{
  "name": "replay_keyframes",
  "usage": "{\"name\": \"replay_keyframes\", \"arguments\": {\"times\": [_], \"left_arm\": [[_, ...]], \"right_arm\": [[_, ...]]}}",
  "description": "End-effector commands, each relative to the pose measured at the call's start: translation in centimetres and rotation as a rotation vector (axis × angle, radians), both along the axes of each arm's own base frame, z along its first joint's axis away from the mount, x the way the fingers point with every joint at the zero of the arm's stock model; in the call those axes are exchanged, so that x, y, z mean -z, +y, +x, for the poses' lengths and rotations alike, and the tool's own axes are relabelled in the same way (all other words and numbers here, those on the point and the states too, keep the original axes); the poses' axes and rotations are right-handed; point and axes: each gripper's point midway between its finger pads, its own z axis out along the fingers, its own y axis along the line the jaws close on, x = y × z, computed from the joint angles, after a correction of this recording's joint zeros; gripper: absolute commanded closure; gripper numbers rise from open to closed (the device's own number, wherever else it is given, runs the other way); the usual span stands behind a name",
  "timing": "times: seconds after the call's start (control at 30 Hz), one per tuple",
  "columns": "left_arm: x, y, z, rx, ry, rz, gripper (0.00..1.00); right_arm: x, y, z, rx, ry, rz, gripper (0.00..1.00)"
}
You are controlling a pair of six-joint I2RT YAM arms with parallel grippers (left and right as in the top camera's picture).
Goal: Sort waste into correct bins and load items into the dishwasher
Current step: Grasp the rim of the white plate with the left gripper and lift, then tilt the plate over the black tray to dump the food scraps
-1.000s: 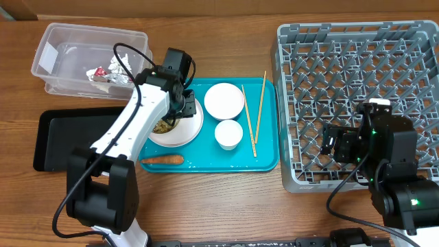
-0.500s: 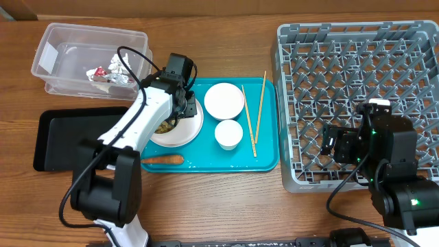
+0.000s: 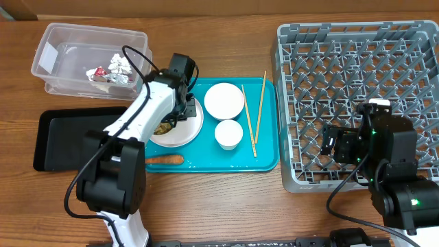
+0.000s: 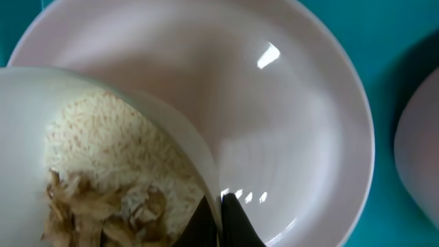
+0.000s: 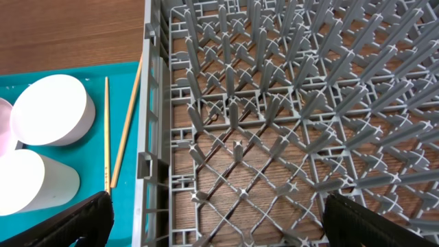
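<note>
Over the teal tray (image 3: 266, 162), left tool (image 4: 220, 214) angles down, pinching the food bowl (image 4: 31, 96) rim.

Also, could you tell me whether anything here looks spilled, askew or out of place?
Nothing is spilled or damaged. The small orange carrot lies loose on the teal plastic tray, and the two thin wooden chopsticks splay apart rather than lying parallel.

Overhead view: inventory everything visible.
tub: 1, clear, top left
foil: 1, silver, in tub
wrapper: 1, red-white, in tub
black tray: 1, black, left
teal tray: 1, teal, centre
plate: 1, white, teal tray
food bowl: 1, white, over plate, holds scraps
empty bowl: 1, white, teal tray
cup: 1, white, teal tray
carrot: 1, orange, teal tray
chopsticks: 2, wood, teal tray
rack: 1, grey, right
left pincer: shut on food bowl rim
right pincer: open, above rack
</note>
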Motion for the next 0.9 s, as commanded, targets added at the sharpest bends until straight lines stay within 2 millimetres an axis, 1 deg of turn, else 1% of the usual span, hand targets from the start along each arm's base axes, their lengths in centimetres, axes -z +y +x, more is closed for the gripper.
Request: {"name": "replay_keyframes", "arguments": {"times": [0.0, 0.1, 0.17, 0.27, 0.37, 0.47, 0.57, 0.7, 0.87], "left_arm": [[-5.4, -0.5, 1.3, -0.017, -0.089, -0.033, 0.96], [-8.2, -0.2, 0.7, -0.031, -0.097, -0.039, 0.96], [-9.5, 0.2, -0.1, -0.052, -0.099, -0.043, 0.96], [-10.7, 1.4, -1.4, -0.084, -0.084, -0.044, 0.96], [-11.3, 2.7, -2.2, -0.113, -0.057, -0.083, 0.96], [-11.6, 3.6, -2.1, -0.077, -0.042, -0.187, 0.96], [-11.8, 5.4, -1.8, -0.082, -0.041, -0.287, 0.96], [-12.5, 8.1, -1.5, -0.075, -0.075, -0.424, 0.96], [-13.3, 11.1, -1.8, -0.065, -0.146, -0.625, 0.96]], "right_arm": [[-1.4, -0.2, 0.2, 0.014, -0.041, -0.001, 0.0], [-1.4, -0.2, 0.2, 0.014, -0.041, -0.001, 0.0], [-1.4, -0.2, 0.2, 0.014, -0.041, -0.001, 0.0], [-1.4, -0.2, 0.2, 0.014, -0.041, -0.001, 0.0], [-1.4, -0.2, 0.2, 0.014, -0.041, -0.001, 0.0], [-1.4, -0.2, 0.2, 0.014, -0.041, -0.001, 0.0], [-1.4, -0.2, 0.2, 0.014, -0.04, -0.001, 0.0], [-1.4, -0.3, 0.2, 0.014, -0.037, -0.001, 0.0], [-1.3, -0.2, 0.2, 0.013, -0.036, -0.001, 0.0]]}}
